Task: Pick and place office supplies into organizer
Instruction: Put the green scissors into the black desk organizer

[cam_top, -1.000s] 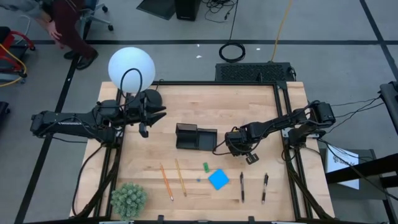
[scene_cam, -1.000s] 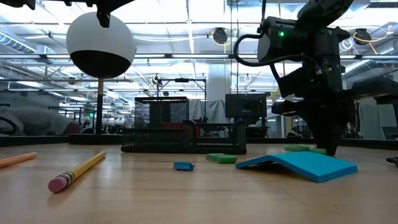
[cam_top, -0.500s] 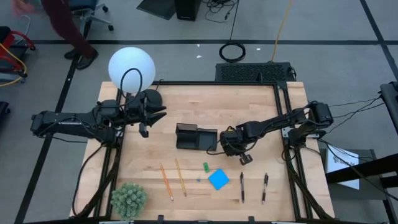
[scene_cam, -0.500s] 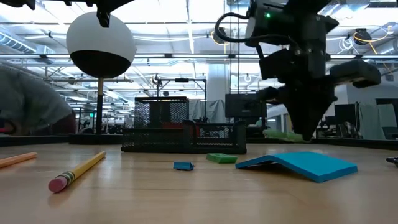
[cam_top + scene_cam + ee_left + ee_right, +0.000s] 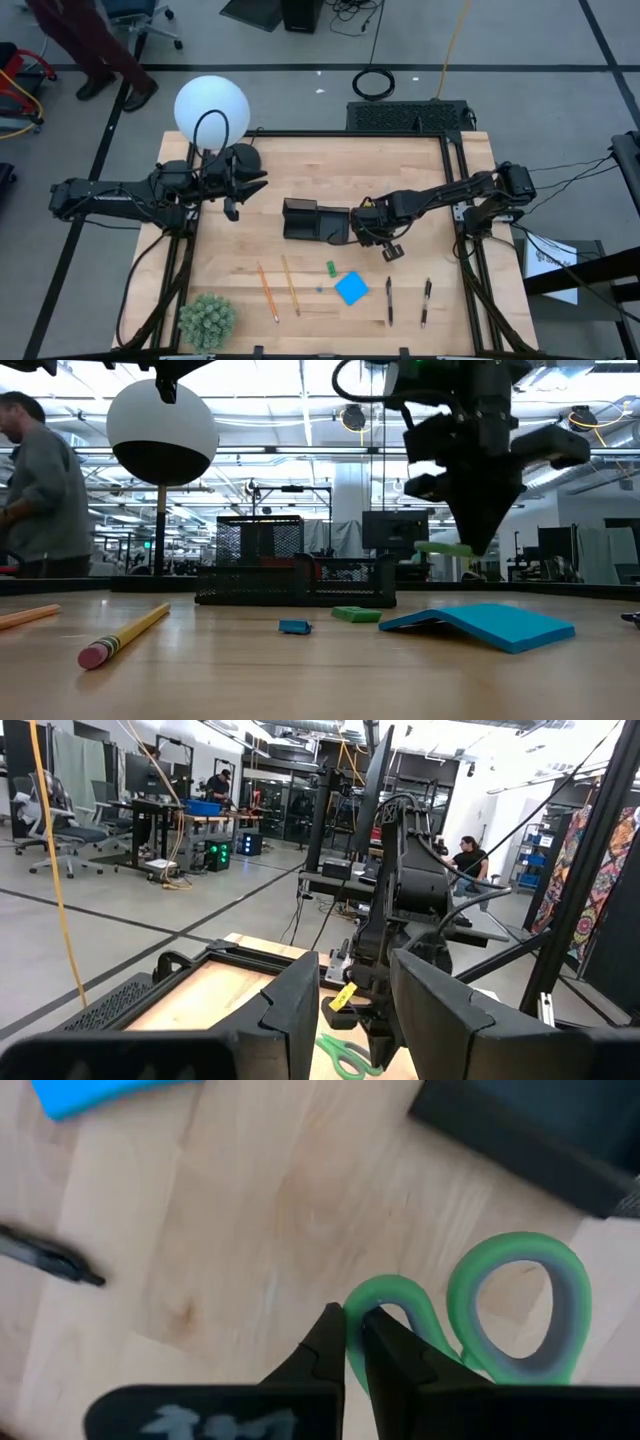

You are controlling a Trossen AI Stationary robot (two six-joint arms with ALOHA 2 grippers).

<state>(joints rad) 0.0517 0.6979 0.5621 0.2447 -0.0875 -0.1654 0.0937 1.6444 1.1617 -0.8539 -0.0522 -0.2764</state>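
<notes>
So over the last second the right gripper (image 5: 372, 226) has slid from roughly the 4 o'clock side of the organizer (image 5: 314, 219) to right up against its 3 o'clock end, and in the low view it's lifted clear of the wood too. It's pinched shut on the green-handled scissors (image 5: 480, 1315), fingers clamped on one handle loop, with the rest of the scissors hanging over the table. A person has also walked into the background at the far left of the low view.

The left gripper (image 5: 232, 207) is parked near the lamp (image 5: 211, 109), about 10 o'clock from the organizer, fingers spread, holding nothing.

My take: this is the carry-and-drop part. The grip is only on a loop, so I'd expect the scissors to swing. I'd go slow, get the blades lined up along the tray's long axis and clear the tray's rim before lowering.

Room-wise it's fine. Bare wood at 12 o'clock of the tray. The blue pad (image 5: 351, 288), the pens (image 5: 389, 300) and the pencils (image 5: 267, 292) all sit well off toward 6 o'clock, so nothing to clip unless the arm dips back that way.
</notes>
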